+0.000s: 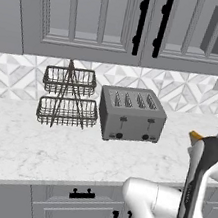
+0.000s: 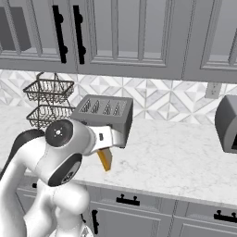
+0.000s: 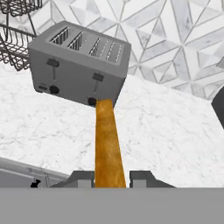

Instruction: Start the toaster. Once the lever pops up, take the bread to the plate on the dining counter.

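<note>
- Nearest the hand camera, the small square slice of bread (image 3: 107, 144), tan with a golden-orange crust, is seen edge-on and runs up from between the two dark fingertips (image 3: 83, 178) of the gripper (image 3: 109, 179).
- The two-finger gripper is closed narrowly on the bread, one fingertip against each face of the slice.
- In the right base view the bread (image 2: 105, 159) hangs below the white wrist, in the air above the front part of the white marble-look counter (image 2: 176, 162).
- In the left base view only an orange corner of the bread (image 1: 195, 137) shows past the arm, near the counter's (image 1: 34, 143) right side.
- The boxy grey metal four-slot toaster (image 1: 132, 114) stands on the counter against the patterned tile wall, its slots open at the top.
- Both dark front levers (image 3: 53, 63) sit high on the toaster's (image 3: 78, 65) face, with two small dark knobs below them.
- A dark two-tier wire basket rack (image 1: 67, 97) stands just left of the toaster, not touching it.
- The bread is well clear of the toaster.
</note>
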Robot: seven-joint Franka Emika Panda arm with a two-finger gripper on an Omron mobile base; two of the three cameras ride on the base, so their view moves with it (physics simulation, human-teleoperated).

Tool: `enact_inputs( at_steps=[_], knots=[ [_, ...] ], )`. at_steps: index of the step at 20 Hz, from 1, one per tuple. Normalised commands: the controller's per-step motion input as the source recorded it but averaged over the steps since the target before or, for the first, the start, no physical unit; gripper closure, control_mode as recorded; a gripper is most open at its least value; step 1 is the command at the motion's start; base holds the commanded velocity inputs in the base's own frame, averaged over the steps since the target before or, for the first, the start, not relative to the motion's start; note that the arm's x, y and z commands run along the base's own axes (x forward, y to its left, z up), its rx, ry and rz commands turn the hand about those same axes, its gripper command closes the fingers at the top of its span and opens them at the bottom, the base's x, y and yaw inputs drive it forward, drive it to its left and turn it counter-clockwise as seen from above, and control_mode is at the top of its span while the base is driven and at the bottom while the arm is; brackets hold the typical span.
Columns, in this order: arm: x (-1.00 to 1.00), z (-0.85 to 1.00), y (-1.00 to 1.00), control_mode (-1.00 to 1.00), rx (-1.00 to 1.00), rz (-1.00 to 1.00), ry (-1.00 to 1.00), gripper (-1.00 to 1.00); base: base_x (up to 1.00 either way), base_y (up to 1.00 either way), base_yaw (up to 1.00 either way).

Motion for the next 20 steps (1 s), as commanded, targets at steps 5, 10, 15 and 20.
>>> enact_inputs(
  at_steps=[5,10,15,20],
  knots=[
    [-0.49,0.0,0.34,-1.0,-0.13,0.0,0.0,1.0,0.0,0.0,0.0],
    [0.0,0.0,0.0,1.0,0.0,0.0,0.0,1.0,-0.28,0.03,-0.27],
    [0.0,0.0,0.0,1.0,0.0,0.0,0.0,1.0,-0.1,-0.12,-0.62],
    [0.0,0.0,0.0,1.0,0.0,0.0,0.0,1.0,0.0,-0.33,-0.84]
  ],
)
